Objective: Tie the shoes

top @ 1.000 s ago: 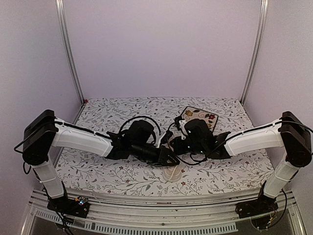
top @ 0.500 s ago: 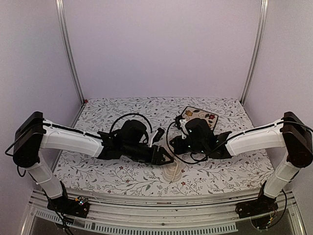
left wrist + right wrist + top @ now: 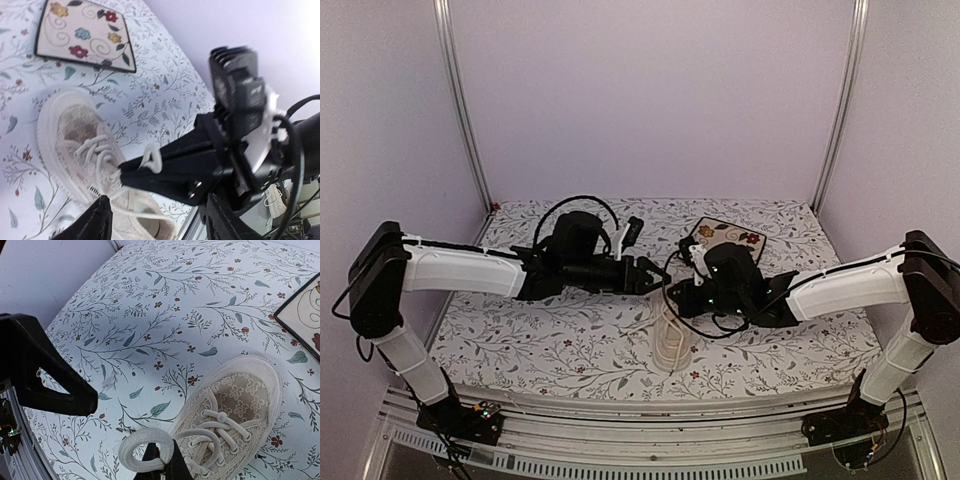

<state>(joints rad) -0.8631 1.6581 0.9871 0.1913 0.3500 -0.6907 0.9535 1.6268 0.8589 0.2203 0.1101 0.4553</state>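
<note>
The cream-white shoe point(image 3: 668, 340) lies on the floral cloth near the front edge, toe pointing away, with its lace-patterned toe point(image 3: 240, 395) showing in the right wrist view. My right gripper point(image 3: 167, 462) is shut on a loop of white lace point(image 3: 131, 446), held just above the shoe's left side point(image 3: 672, 297). The left wrist view shows that same loop point(image 3: 151, 159) pinched in the right gripper's black tips. My left gripper point(image 3: 648, 275) hovers a little to the left of it, open, and its fingers point(image 3: 97, 222) hold nothing.
A square floral tile point(image 3: 725, 238) lies behind the right arm, just right of the table's centre. The patterned cloth point(image 3: 550, 340) covers the table up to the metal rail at the front. Purple walls close off the back and sides.
The left gripper has opened and drawn back and up, away from the shoe. The shoe is now uncovered in the top view. The right gripper stays shut on the lace loop.
</note>
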